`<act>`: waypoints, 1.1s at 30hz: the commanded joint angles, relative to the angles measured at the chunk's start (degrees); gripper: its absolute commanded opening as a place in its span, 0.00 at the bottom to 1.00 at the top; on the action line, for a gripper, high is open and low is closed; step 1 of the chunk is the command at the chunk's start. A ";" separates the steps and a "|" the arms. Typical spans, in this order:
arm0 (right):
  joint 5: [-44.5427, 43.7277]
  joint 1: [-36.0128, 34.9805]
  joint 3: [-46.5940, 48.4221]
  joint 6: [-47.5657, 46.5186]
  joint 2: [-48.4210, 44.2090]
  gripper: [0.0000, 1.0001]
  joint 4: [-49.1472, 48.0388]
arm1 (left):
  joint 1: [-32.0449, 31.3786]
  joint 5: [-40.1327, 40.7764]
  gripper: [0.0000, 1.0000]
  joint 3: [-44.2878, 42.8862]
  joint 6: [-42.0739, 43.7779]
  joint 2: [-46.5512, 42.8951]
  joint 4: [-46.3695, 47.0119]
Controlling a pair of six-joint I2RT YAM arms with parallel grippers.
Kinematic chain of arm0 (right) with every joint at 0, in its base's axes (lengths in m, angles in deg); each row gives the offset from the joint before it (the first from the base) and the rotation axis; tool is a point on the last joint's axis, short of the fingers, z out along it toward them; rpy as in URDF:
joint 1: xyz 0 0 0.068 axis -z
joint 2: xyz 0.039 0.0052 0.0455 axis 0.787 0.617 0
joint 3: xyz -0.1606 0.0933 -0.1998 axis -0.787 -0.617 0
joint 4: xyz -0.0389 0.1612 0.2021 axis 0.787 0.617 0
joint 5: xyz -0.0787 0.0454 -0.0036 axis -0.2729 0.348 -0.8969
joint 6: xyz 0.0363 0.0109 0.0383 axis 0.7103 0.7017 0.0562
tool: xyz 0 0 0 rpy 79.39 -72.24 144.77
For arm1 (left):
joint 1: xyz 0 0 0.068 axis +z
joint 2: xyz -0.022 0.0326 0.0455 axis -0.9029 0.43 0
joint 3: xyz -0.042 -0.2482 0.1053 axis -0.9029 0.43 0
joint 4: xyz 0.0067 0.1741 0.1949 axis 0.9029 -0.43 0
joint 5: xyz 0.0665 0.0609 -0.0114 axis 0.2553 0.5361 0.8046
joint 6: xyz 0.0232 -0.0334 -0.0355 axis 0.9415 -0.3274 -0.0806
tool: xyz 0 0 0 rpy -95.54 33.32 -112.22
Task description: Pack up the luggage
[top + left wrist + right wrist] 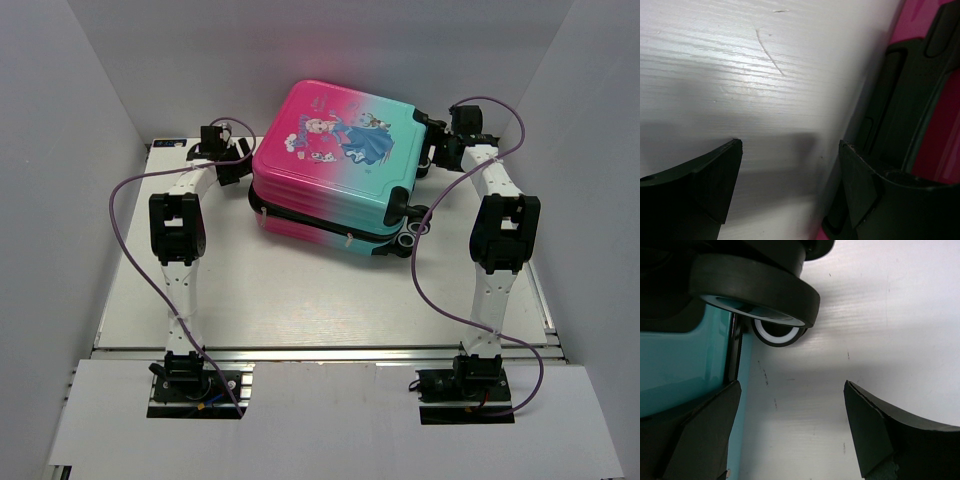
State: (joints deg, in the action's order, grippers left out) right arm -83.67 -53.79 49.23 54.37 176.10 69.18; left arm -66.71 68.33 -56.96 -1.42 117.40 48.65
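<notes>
The left gripper (pixel 228 150) sits close by the pink end of the small hard-shell suitcase (pixel 335 165), a pink-to-teal gradient with a cartoon princess print. The suitcase lies flat toward the back of the white table (pixel 300 290). The right gripper (pixel 447 140) is at its teal end.

From the left wrist, the fingers stand apart over bare tabletop, one of them just beside a black plastic fitting (pixel 910 100) on the pink shell.

From the right wrist, the fingers are likewise spread and empty, near the suitcase's black-and-white wheels (pixel 755 290).
</notes>
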 commanded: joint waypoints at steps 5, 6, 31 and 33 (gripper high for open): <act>14.33 -7.86 1.52 -15.39 -3.42 0.89 -9.33 | -9.67 -14.52 0.86 15.94 3.52 -9.22 0.89; 15.20 -8.82 0.21 -16.44 -4.12 0.89 -10.03 | -10.47 -13.82 0.85 18.65 3.52 -10.37 0.80; -8.07 -8.40 -13.86 1.73 -28.70 0.89 -14.07 | -12.77 17.98 0.98 26.15 1.24 -36.65 -16.06; -7.21 -8.22 -18.43 -0.09 -32.33 0.89 -16.45 | -12.77 20.81 0.98 29.13 -0.08 -41.92 -16.77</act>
State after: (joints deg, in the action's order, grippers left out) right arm -92.61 -60.52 33.93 51.20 151.16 58.89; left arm -77.27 87.96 -29.70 1.24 84.86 34.18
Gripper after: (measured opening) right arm 0.893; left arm 0.980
